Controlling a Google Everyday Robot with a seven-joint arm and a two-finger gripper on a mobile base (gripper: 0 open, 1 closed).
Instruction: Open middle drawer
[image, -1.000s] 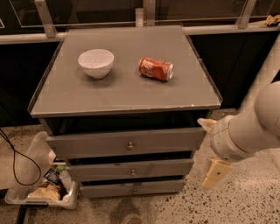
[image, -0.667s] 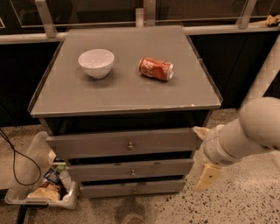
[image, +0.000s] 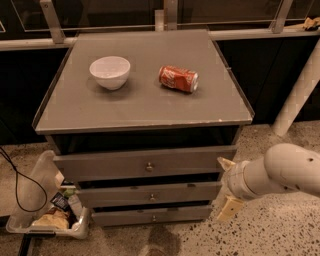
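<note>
The middle drawer (image: 120, 195) is a wide grey flat front with a small round metal knob (image: 151, 197). It sits between the taller top drawer (image: 110, 166) and the shorter bottom drawer (image: 125, 216), and it looks shut or nearly so. My gripper (image: 226, 186) is at the right end of the cabinet, level with the middle drawer and just off its right edge. Its two cream fingers (image: 228, 208) stand apart, one above the other, and hold nothing. The white arm (image: 285, 170) reaches in from the right.
A white bowl (image: 110, 72) and a red soda can (image: 178, 79) lying on its side are on the cabinet top (image: 140, 107). A clear bin of trash (image: 47, 215) and a black cable (image: 17, 185) are on the floor at left. A white pole (image: 297, 95) stands at right.
My arm has dropped lower and swung in, bringing the gripper left, close to the right ends of the drawers. The drawers, bowl and can have not moved.
</note>
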